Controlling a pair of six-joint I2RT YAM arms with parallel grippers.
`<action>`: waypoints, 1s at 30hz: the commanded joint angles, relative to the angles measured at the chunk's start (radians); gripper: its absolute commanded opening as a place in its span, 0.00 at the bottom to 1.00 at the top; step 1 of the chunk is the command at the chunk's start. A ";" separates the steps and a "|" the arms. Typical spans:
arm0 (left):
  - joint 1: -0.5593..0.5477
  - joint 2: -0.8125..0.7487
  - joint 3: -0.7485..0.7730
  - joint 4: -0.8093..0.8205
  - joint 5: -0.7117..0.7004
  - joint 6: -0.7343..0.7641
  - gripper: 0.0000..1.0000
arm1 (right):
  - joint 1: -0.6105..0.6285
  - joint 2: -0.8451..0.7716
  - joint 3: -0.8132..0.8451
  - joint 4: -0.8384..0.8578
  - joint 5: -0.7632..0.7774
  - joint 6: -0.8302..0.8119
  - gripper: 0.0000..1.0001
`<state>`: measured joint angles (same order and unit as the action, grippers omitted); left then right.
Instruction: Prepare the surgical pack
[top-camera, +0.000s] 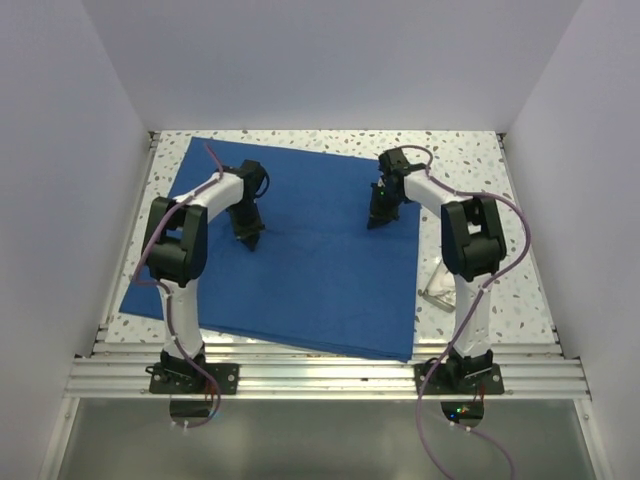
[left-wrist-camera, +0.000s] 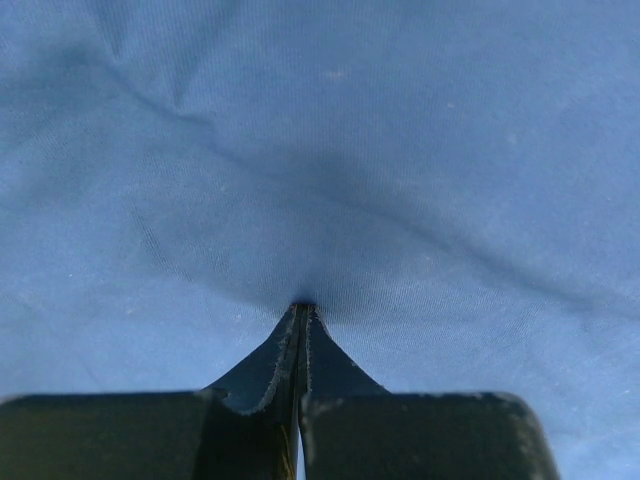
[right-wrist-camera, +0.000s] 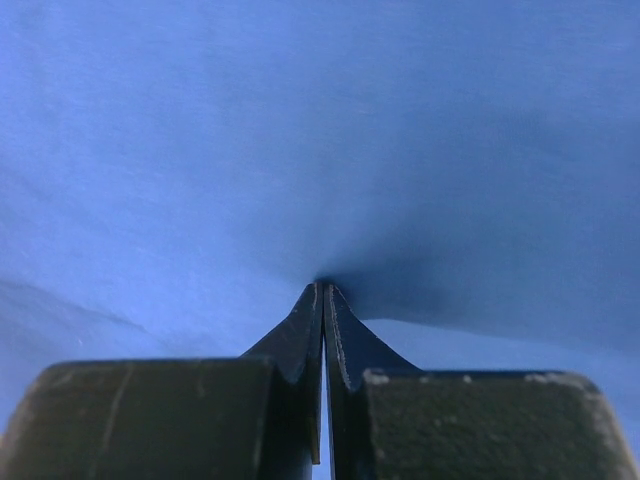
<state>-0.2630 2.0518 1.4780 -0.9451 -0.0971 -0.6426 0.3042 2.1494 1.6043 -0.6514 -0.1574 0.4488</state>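
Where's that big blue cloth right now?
In the top view the blue cloth lies spread across the middle of the speckled table, beyond both arm bases. The left gripper and right gripper each pinch its far half.

Drape royal blue; tabletop white w/ speckles; fingers black.

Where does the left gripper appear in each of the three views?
Top external: left gripper, left of centre, tips down on the blue drape.
Left wrist: bottom centre, shut, pinching the drape.
Right wrist: not in it.
Shared landmark: the blue drape, seen in all three views.
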 joint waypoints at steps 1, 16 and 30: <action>0.021 0.125 0.039 0.151 -0.016 -0.005 0.00 | -0.060 0.007 -0.046 -0.128 0.076 -0.053 0.00; 0.042 -0.277 -0.172 0.334 0.167 0.268 0.43 | -0.378 -0.468 -0.200 -0.384 0.234 0.056 0.86; 0.038 -0.338 -0.228 0.387 0.339 0.248 0.46 | -0.639 -0.456 -0.392 -0.196 0.213 -0.088 0.56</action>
<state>-0.2241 1.7256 1.2503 -0.5880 0.1970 -0.4217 -0.3344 1.6661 1.1946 -0.9096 0.0647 0.4053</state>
